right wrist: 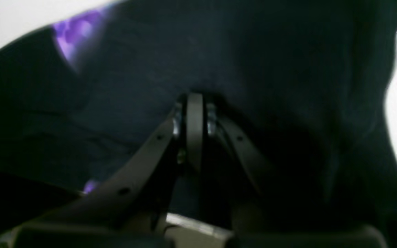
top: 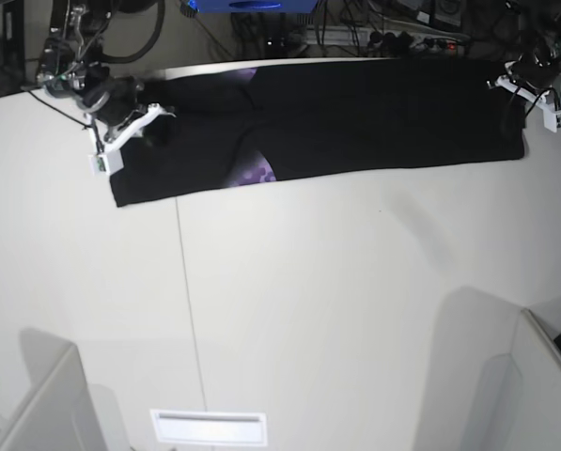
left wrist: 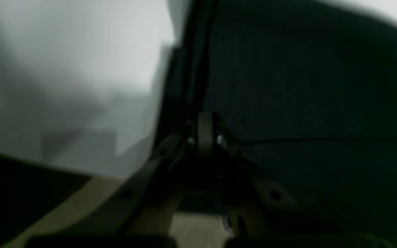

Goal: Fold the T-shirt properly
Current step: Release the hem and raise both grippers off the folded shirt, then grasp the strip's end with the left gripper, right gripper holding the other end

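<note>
My left gripper (left wrist: 205,132) is pinched shut on the T-shirt (left wrist: 305,86). The jaws meet with no gap I can see in the left wrist view, and black cloth sits at the tips. From those fingertips the black fabric spreads up and off to the right. A seam or fold line runs sideways just right of the tips. Left of the tips a dark strip of cloth rises upward, and beyond it is pale white table (left wrist: 74,69), blurred.

My right gripper (right wrist: 194,110) is also clamped together on the T-shirt (right wrist: 270,62). In the right wrist view the fingers (right wrist: 194,131) press as one with black cloth bunched right at the tips. Cloth surrounds the tips above and on both sides. Up and left of the tips is a patch of purple print (right wrist: 74,31), with another small purple bit low on the left. White table shows at the far right edge and top left corner.

In the base view, the T-shirt (top: 355,117) lies as a long black band across the far part of the white table (top: 308,301). My right gripper (top: 120,117) is at one end, my left gripper (top: 534,89) at the other. The purple print (top: 254,174) peeks out at the band's near edge, closer to my right fingers. A table seam (top: 188,301) runs toward the near side.
</note>
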Motion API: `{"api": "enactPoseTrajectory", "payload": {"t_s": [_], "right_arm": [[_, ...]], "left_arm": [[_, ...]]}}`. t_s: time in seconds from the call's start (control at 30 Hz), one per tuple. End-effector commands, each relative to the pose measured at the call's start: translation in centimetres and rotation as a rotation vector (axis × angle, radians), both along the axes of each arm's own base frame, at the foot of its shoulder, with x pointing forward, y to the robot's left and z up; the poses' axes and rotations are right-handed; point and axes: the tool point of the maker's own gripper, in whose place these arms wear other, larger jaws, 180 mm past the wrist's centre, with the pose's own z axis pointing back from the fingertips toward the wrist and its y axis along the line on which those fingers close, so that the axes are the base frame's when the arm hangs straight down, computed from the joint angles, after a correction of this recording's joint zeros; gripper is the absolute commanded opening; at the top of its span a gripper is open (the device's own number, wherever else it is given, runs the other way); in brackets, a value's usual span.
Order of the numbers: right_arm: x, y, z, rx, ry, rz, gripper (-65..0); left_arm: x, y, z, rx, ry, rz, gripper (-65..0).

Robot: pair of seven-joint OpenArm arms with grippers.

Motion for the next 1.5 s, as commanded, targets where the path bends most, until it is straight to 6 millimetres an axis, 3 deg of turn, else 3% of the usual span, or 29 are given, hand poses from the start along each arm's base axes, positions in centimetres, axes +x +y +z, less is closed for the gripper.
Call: {"api": "enactPoseTrajectory", "payload": {"t_s": [0.0,0.13,0.27,0.4,0.53,0.63,0.83,0.97,1.27,1.47], "right_arm": [[1.0,-0.6,0.3,-0.002,-0.028,-0.012,-65.0],[1.9,-2.7,-1.9,-0.062,0.021,-0.021,-65.0],[3.9,-4.9,-3.8,-0.164,0.026,-0.046,-65.0],[6.3,-5.6,-4.0,-0.186,0.014,-0.059,-65.0],[7.7,-5.4,-2.7,-0.186,-0.011,-0.049,-65.0],[8.5,-4.7,0.1,-0.203,-0.076,-0.020,-65.0],[9.3,-2.1,5.8,-0.211,-0.218,0.022,-65.0],[9.1,-1.0,7.4,-0.208,-0.238,0.042,-65.0],[8.4,-0.9,6.9,-0.208,-0.218,0.047,-65.0],[8.4,-0.8,6.8,-0.207,-0.215,0.049,-65.0]], "left_arm": [[0.3,0.9,0.3,0.024,-0.006,-0.004,-65.0],[1.4,0.9,-0.1,0.029,-0.003,-0.006,-65.0],[3.8,-1.2,-1.6,0.005,0.019,-0.075,-65.0],[6.6,-1.3,-1.0,0.046,0.001,-0.105,-65.0],[8.9,-0.9,0.7,0.083,-0.053,-0.111,-65.0],[10.3,-0.7,3.8,0.150,-0.122,-0.134,-65.0],[11.9,-0.9,7.9,0.236,-0.218,-0.171,-65.0],[11.1,-1.1,9.8,0.279,-0.203,-0.185,-65.0],[7.2,1.7,11.7,0.145,-0.306,-0.024,-65.0],[6.1,2.4,9.3,0.083,-0.261,0.018,-11.0]]}}
